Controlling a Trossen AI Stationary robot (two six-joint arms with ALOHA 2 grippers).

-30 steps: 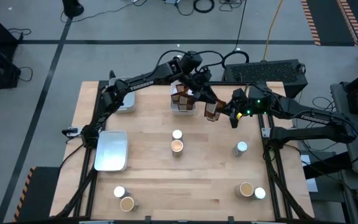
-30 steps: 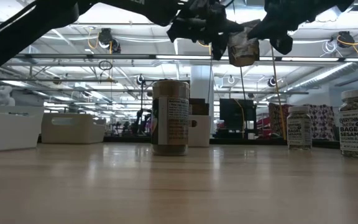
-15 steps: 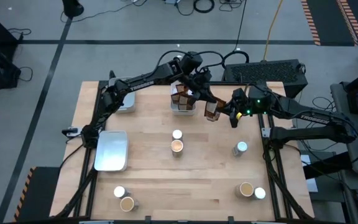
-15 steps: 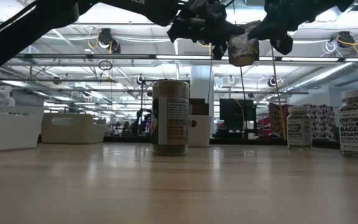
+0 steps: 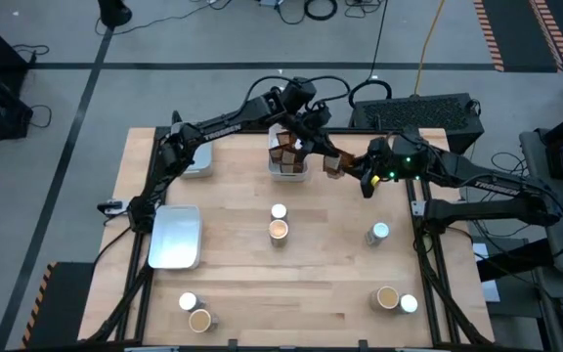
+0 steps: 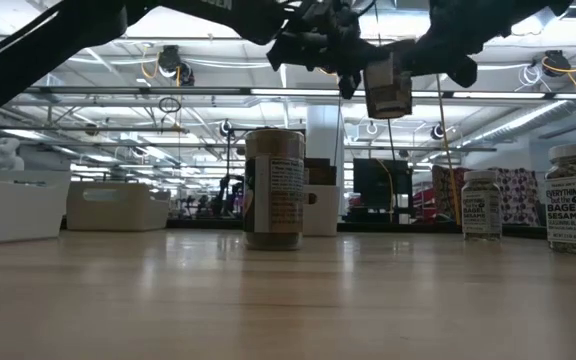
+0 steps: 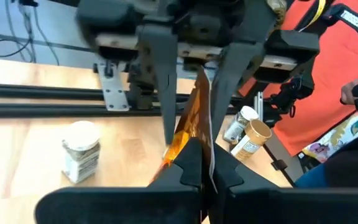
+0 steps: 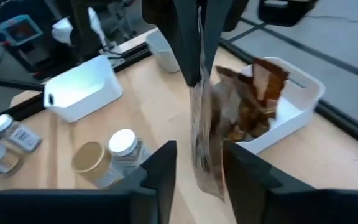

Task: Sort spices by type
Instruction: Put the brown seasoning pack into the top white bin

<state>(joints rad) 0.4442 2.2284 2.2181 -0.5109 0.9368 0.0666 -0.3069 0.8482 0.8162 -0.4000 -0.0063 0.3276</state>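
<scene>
A dark brown packet (image 5: 332,162) hangs in the air just right of the white bin (image 5: 288,168), which holds more brown packets. My left gripper (image 5: 322,153) is shut on it; the left wrist view shows the same left gripper (image 7: 205,152). My right gripper (image 8: 199,149) faces it from the right, open, with one finger on each side of the packet (image 8: 207,146). In the low view the packet (image 6: 388,86) hangs high above the tabletop. White-topped and tan-topped jars stand on the table. My left gripper pinches the packet's upper edge (image 7: 199,132) between its two fingers. The fingers (image 8: 191,43) come nearly level from the table's far left. The packet hangs below them, edge-on and upright, clear of the table and the bin.
A white-topped jar (image 5: 279,211) and a tan-topped jar (image 5: 279,230) stand mid-table. Another white-topped jar (image 5: 379,233) is at the right, with jar pairs near both front corners (image 5: 387,297) (image 5: 200,319). A pale tray (image 5: 176,235) and a white bin (image 5: 198,161) sit on the left.
The packet has shifted a little toward the bin and has turned and dropped slightly. Both arms have stayed nearly where they were.
</scene>
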